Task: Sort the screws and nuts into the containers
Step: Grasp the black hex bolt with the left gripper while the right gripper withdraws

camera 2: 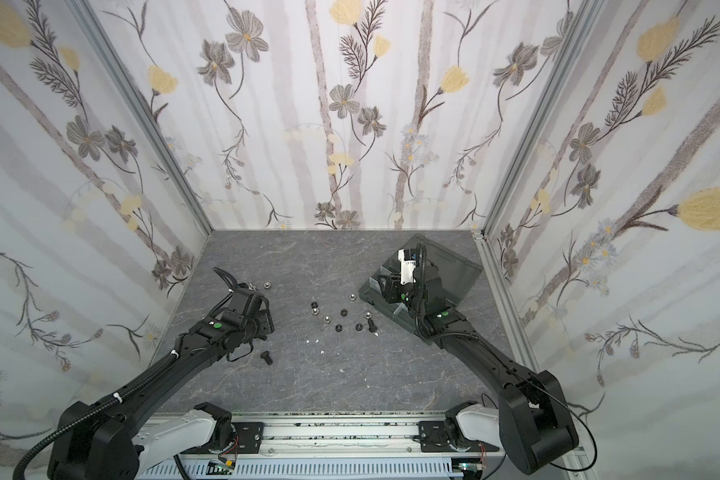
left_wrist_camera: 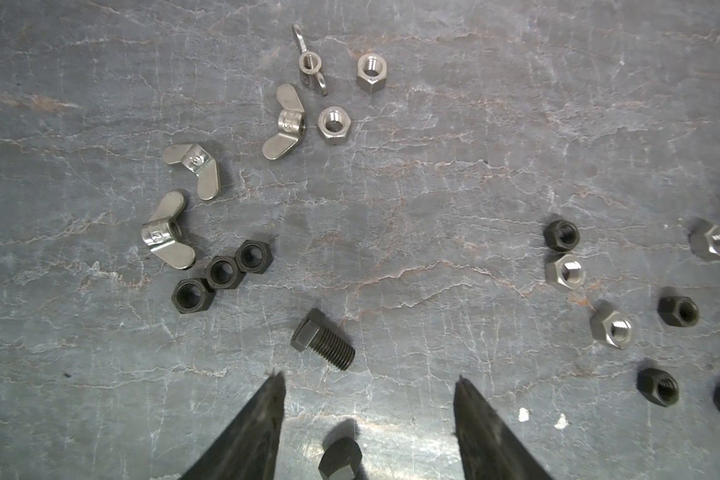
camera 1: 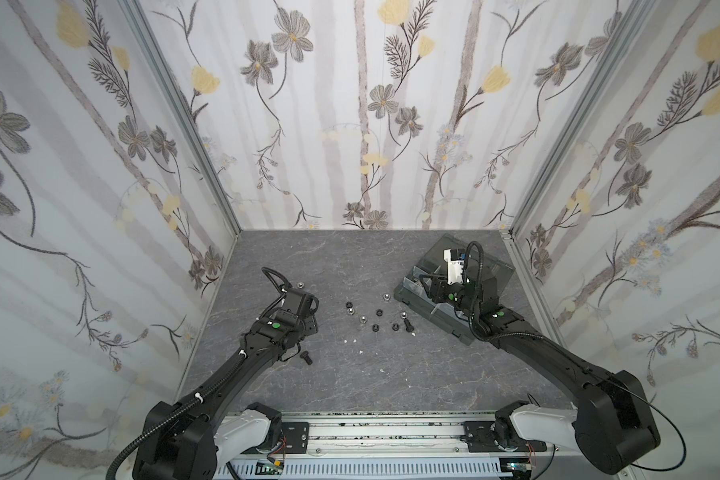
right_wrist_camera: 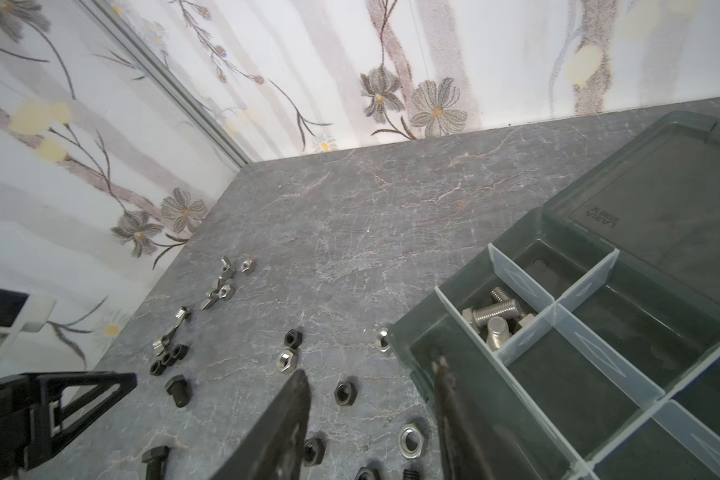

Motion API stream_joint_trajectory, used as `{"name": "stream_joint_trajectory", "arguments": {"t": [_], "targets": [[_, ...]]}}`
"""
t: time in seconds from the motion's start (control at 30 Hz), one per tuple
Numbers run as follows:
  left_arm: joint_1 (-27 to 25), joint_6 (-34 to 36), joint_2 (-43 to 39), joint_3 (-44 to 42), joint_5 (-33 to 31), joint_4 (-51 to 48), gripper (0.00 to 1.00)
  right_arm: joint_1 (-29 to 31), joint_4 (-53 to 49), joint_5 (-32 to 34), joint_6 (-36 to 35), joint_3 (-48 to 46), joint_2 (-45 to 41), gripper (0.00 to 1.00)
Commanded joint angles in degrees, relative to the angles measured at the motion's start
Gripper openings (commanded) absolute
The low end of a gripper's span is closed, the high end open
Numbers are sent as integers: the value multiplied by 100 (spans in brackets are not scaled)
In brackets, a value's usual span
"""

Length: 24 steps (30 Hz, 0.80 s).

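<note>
The left claw (left_wrist_camera: 371, 382) hangs low over the left part of the desk (camera 1: 350, 257). Its fingers (left_wrist_camera: 262, 428) are spread, with nothing between the tips. A black screw (left_wrist_camera: 323, 338) lies on the desk just beyond those tips, and a second black screw (camera 1: 306, 357) lies on the near side of the claw. Farther off sit three black nuts (left_wrist_camera: 221, 272) touching in a row, four silver wing nuts (left_wrist_camera: 192, 166) and two silver hex nuts (left_wrist_camera: 334, 124). In the middle of the desk lies a loose scatter of black and silver nuts (camera 1: 362, 319), with another black screw (camera 1: 408, 324) at its right edge. The right claw (right_wrist_camera: 368, 368) is spread and empty, one side over the desk and the other over the left edge of the organizer box (right_wrist_camera: 412, 345). The box sits far right with its lid (right_wrist_camera: 661, 199) folded open, and silver screws (right_wrist_camera: 497, 320) lie in one compartment.
</note>
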Motion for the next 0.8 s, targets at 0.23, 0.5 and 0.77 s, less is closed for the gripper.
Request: {"name": "stream_joint_trajectory", "arguments": {"t": [0.23, 0.5, 0.77], "targets": [[112, -470, 426, -205, -129, 230, 77, 208, 549, -117, 221, -340, -390, 54], [129, -702, 1008, -576, -27, 771, 74, 364, 717, -166, 284, -433, -431, 54], [209, -713, 1369, -686, -41, 1096, 68, 445, 779, -210, 319, -447, -366, 53]]}}
